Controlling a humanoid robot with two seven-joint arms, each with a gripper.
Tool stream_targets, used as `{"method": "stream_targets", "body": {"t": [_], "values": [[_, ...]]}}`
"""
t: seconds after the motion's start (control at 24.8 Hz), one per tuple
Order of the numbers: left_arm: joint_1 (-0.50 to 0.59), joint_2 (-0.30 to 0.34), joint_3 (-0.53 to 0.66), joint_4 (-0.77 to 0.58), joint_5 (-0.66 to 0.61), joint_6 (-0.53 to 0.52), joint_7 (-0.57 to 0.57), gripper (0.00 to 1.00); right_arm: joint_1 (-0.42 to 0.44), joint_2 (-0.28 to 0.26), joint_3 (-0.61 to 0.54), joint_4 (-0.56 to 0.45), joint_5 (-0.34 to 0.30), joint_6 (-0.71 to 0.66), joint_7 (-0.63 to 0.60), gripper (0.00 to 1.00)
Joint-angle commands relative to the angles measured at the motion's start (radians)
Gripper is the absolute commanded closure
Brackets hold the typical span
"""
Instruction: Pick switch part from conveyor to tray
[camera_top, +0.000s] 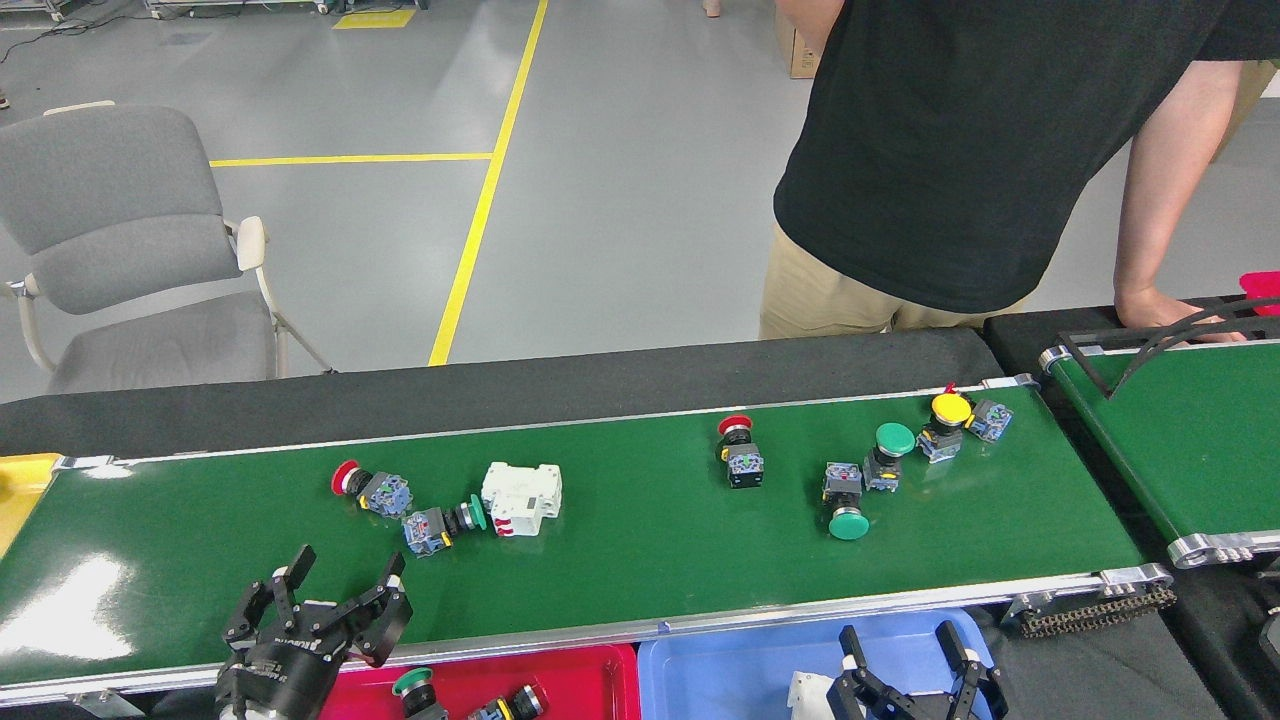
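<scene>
Grey factory floor with yellow lines stretches behind the conveyor (620, 540), where a person (960, 150) in a black shirt stands at the far side and a grey chair (120, 240) sits off to the left.

From the head view, the right gripper (905, 672) hangs over the blue tray (720, 680) with its fingers spread, and a white breaker (805, 692) lies just beside them in the tray, apparently let go. The left gripper (335, 610) hovers open over the belt's near edge, above the red tray (580, 685), grasping nothing.

On the belt, another white breaker part (522, 498) lies touching a green-capped button switch (440, 525), with a red button switch (368, 488) just beside that. Further right sit a second red button (740, 455) and a cluster of green and yellow buttons (890, 460).

For the next pick, the left gripper seems best placed: it should likely come down squarely over one part, avoiding its neighbours, and allow for belt drift.
</scene>
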Motion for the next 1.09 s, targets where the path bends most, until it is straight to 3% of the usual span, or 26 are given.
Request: {"method": "stream_targets", "body": {"t": [0.0,0.2,0.4,0.6,0.64,0.73,0.77,0.81,0.89,1.05], "values": [[-0.023,0.017,-0.002,0.008,-0.003,-0.025,0.001,0.00,-0.043,-0.002,0.006,-0.008,0.006,0.024,0.057,0.01],[-0.069,0.020,-0.030,0.067,-0.003,-0.028,0.001,0.00,-0.207,0.008,0.092,0.099,0.054,0.046,0.124,0.01],[-0.094,0.020,-0.034,0.085,-0.003,-0.028,0.001,0.00,-0.376,0.016,0.205,0.259,0.062,0.207,0.148,0.01],[-0.126,0.018,-0.034,0.139,-0.003,-0.025,0.001,0.00,-0.459,0.036,0.264,0.375,0.060,0.267,0.212,0.05],[-0.138,0.018,-0.034,0.153,-0.003,-0.022,0.001,0.01,-0.465,0.045,0.264,0.380,0.062,0.268,0.212,0.13],[-0.158,0.018,-0.033,0.182,-0.003,-0.016,0.001,0.05,-0.469,0.056,0.264,0.386,0.060,0.268,0.213,0.43],[-0.166,0.017,-0.030,0.196,-0.003,-0.016,0.002,0.12,-0.469,0.056,0.267,0.388,0.060,0.267,0.213,0.58],[-0.169,0.017,-0.030,0.206,-0.002,-0.018,0.007,0.25,-0.471,0.054,0.268,0.388,0.060,0.264,0.213,0.70],[-0.167,0.020,-0.033,0.209,0.009,-0.028,0.008,0.66,-0.472,0.050,0.279,0.388,0.060,0.262,0.213,0.82],[-0.166,0.012,-0.033,0.209,0.014,-0.030,0.010,0.80,-0.475,0.048,0.281,0.386,0.057,0.256,0.212,0.93]]}}
